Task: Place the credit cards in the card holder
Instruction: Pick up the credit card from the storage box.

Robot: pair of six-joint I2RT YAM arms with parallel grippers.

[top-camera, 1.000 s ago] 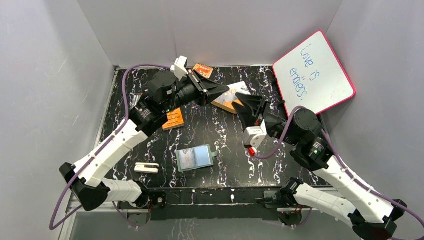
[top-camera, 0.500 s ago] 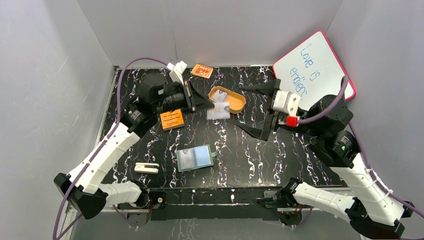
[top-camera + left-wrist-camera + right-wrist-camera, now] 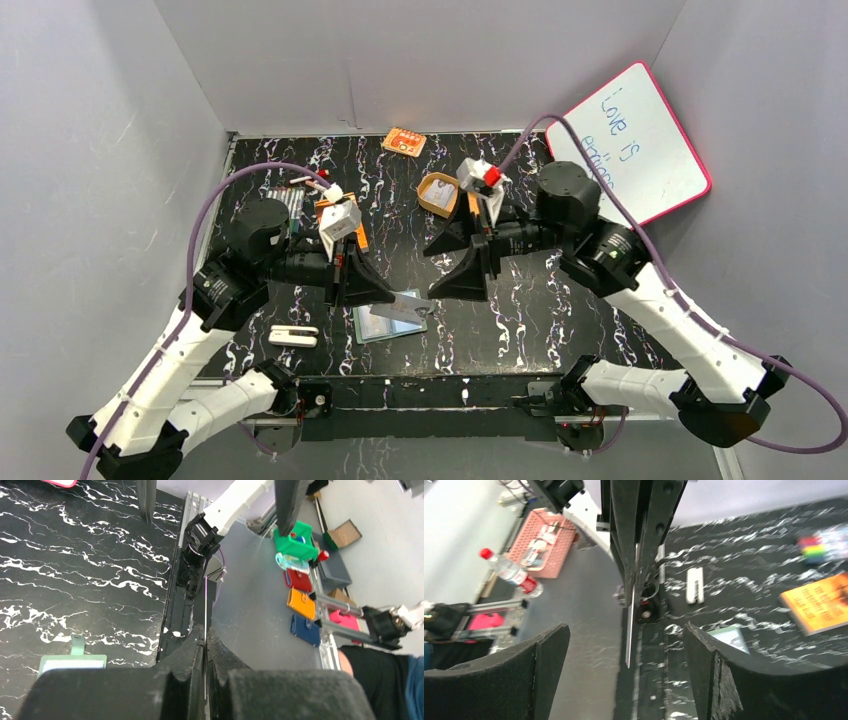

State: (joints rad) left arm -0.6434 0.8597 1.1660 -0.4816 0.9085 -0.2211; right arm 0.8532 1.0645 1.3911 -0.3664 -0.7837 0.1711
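- Left tool: clamped tight on one credit card, which juts out past its fingertips.
- Card holder: lies open on the desk, clear pockets up, below the left tool's card.
- Right tool: jaws spread wide, nothing in them, facing the left tool, just beside the card's free end.
- Tan tray: behind the right tool.

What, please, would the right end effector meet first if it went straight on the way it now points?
Most likely the credit card held by the left end effector: the right wrist view shows it edge-on, dead ahead of the open right end effector. How far off is unclear.
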